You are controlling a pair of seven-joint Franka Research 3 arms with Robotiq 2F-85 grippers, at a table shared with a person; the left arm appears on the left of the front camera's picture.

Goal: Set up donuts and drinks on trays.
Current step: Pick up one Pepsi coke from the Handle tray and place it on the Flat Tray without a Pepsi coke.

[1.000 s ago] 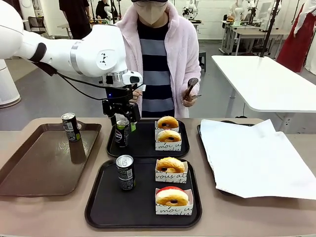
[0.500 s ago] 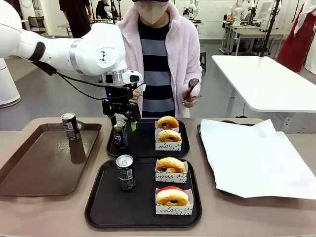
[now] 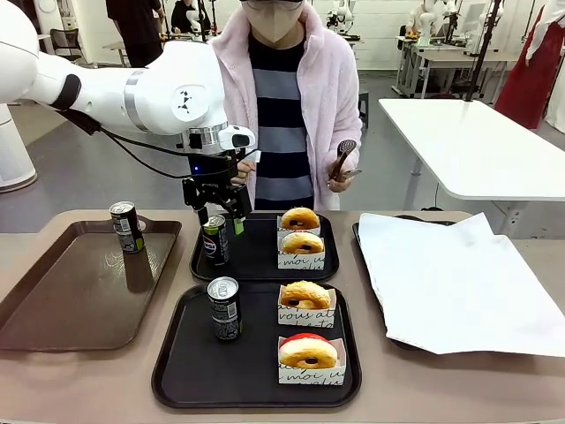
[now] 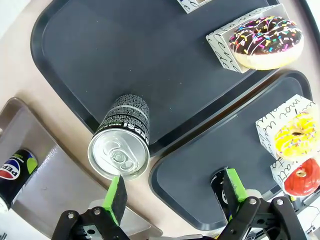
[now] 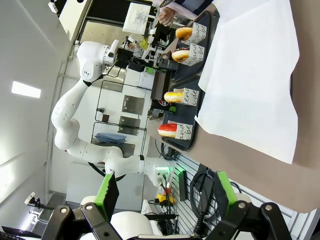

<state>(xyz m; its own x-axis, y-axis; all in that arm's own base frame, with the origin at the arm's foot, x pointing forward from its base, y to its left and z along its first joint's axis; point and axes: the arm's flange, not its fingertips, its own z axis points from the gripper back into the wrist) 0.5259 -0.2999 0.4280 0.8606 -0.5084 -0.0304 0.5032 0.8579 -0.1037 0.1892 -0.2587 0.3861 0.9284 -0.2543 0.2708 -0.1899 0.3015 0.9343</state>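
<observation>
Two black trays lie one behind the other. The far tray (image 3: pixel 256 261) holds a drink can (image 3: pixel 214 238) and two donuts (image 3: pixel 301 230) in white sleeves. The near tray (image 3: pixel 190 362) holds another can (image 3: pixel 224 308), a yellow donut (image 3: pixel 305 296) and a red-glazed donut (image 3: pixel 307 352). My left gripper (image 3: pixel 217 217) hangs open just above the far tray's can, holding nothing. From its wrist, that can's silver top (image 4: pixel 119 152) sits beside one green pad (image 4: pixel 116 192), and a chocolate sprinkled donut (image 4: pixel 265 42) lies farther off. My right gripper (image 5: pixel 166 195) is open and empty, away from the trays.
A wide brown tray (image 3: pixel 71 291) at the left carries a third can (image 3: pixel 126 227). A tray covered with white paper (image 3: pixel 450 283) lies at the right. The person stands at the far edge holding tongs (image 3: pixel 342 159).
My left gripper has stayed just above the can on the far tray, jaws still open. The can stays standing where it was.
</observation>
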